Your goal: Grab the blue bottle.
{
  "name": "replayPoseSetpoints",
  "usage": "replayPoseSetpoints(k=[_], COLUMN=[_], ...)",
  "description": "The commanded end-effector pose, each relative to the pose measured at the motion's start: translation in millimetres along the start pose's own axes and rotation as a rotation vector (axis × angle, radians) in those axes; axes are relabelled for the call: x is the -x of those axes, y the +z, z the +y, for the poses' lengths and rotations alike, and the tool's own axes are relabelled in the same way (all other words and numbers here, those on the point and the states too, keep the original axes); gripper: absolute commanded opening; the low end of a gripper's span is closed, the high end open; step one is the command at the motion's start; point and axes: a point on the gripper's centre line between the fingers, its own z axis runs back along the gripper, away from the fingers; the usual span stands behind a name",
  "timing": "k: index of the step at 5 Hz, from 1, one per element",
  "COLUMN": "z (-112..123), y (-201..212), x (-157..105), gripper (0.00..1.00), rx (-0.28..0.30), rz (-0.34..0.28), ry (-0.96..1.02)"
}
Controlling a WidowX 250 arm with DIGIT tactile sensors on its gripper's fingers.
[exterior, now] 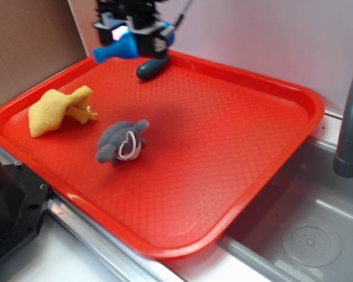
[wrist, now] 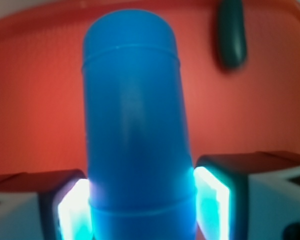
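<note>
My gripper point(exterior: 132, 36) hangs above the tray's far edge, only its lower part in the exterior view. Its jaws are closed on the bottle point(exterior: 116, 50), which sticks out sideways from between them. From the wrist view I see both fingers point(wrist: 212, 202) pressed against the bottle's point(wrist: 135, 130) sides, their inner pads glowing cyan-white at either flank.

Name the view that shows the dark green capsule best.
Exterior view: the green capsule lies whole on the red tray, below the held blue bottle. The wrist view shows only a blurred capsule at the top edge.
</note>
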Motion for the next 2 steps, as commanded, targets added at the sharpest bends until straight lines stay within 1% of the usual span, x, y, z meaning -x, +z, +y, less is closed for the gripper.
replayPoseSetpoints(k=[1, 2], z=[-4.5, -10.9], y=[34.7, 27.4], x=[47.4, 48.3], gripper=[0.00, 0.00], rx=[0.007, -0.044], rz=[-0.058, -0.083], ry=[0.023, 0.026])
